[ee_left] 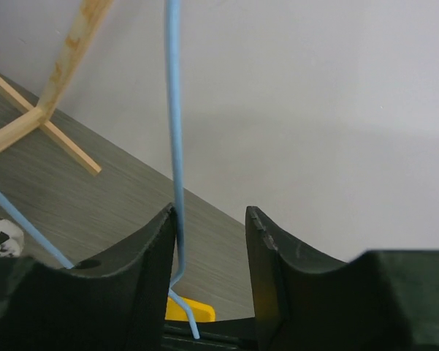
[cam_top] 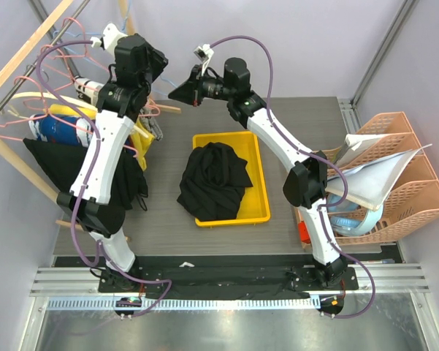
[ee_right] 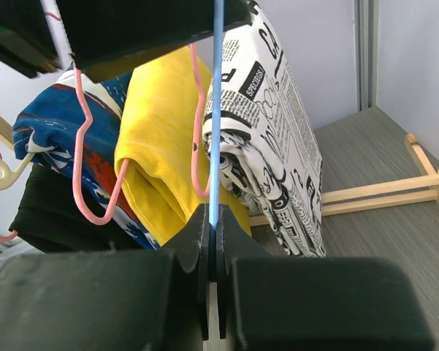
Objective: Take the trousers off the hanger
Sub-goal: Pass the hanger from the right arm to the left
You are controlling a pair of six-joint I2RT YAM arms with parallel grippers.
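**Hanger Secured, Trousers in Tray**

We kept the right gripper (ee_right: 212,228) clamped tight on the wire of the blue hanger (ee_right: 218,110) to steady it above the table. The left gripper (ee_left: 212,219) stood part open. The wire passed between its jaws and touched one finger only, which we judged a loose guide rather than a grip. No cloth showed on the wire in either wrist view. The trousers (cam_top: 213,179) lay heaped in the yellow tray (cam_top: 234,142), well apart from the hanger, so we judged the removal complete.

Our left gripper (ee_left: 210,219), jaws apart
We see a blue hanger wire (ee_left: 176,131) running down against the left-hand finger (ee_left: 142,256); wooden frame (ee_left: 64,66) upper left.
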